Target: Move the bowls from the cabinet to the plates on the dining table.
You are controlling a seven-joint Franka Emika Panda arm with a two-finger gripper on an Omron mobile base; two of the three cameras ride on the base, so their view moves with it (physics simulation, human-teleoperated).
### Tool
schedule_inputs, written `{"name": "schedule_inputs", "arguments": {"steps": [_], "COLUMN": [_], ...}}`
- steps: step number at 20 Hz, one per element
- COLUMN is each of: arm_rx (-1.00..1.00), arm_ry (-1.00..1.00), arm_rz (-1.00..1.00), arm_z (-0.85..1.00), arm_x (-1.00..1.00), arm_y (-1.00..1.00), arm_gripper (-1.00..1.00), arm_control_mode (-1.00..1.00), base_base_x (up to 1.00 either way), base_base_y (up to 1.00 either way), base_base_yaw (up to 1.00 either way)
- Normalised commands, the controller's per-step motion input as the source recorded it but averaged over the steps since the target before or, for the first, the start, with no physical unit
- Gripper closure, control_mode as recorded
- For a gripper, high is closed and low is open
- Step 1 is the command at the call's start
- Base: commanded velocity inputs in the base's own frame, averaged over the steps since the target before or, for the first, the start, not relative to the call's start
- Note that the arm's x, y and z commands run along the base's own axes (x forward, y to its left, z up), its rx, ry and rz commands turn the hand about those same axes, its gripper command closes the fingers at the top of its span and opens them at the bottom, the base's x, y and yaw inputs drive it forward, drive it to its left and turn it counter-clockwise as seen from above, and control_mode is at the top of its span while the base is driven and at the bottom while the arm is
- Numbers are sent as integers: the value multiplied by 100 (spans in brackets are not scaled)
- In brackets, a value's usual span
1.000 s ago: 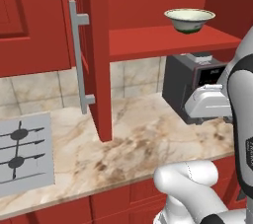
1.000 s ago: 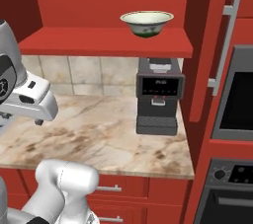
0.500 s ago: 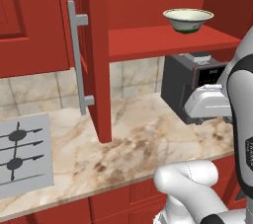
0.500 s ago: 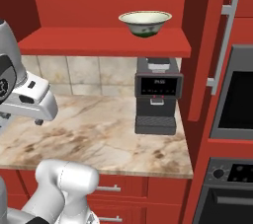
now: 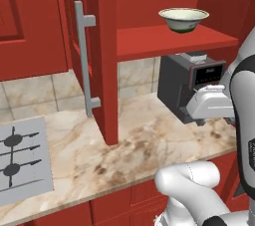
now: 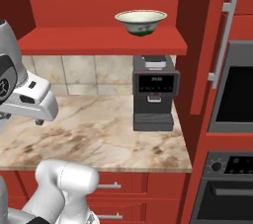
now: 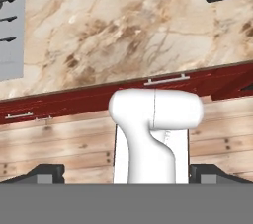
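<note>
- Now we see the cream-white bowl (image 5: pixel 183 20) (image 6: pixel 141 22) upright on the cabinet shelf (image 5: pixel 169 42) (image 6: pixel 99 40), above the black coffee machine (image 5: pixel 191 86) (image 6: pixel 154 93).
- Our gripper (image 7: pixel 126 173) is wide apart, grasping nothing.

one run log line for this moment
phase: approach | gripper: open, empty | cream bowl: on cabinet shelf | coffee machine: on counter below

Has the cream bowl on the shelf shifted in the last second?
No. The bowl stays above the coffee machine on the shelf; only the whole view drifted slightly left.
</note>
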Motion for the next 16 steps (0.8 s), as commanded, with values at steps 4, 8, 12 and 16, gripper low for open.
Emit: {"name": "schedule_inputs", "arguments": {"steps": [4,8,12,16], "arm_rx": [0,0,0,0], "arm_ry": [0,0,0,0], "arm_rz": [0,0,0,0], "arm_z": [0,0,0,0], "arm_x": [0,0,0,0], "arm_y": [0,0,0,0], "arm_gripper": [-100,-100,-100,-100], "arm_control_mode": [100,100,100,100], "base_base_x": [67,0,0,0], "base_base_y": [-3,0,0,0], "base_base_yaw": [-34,-1,0,0]}}
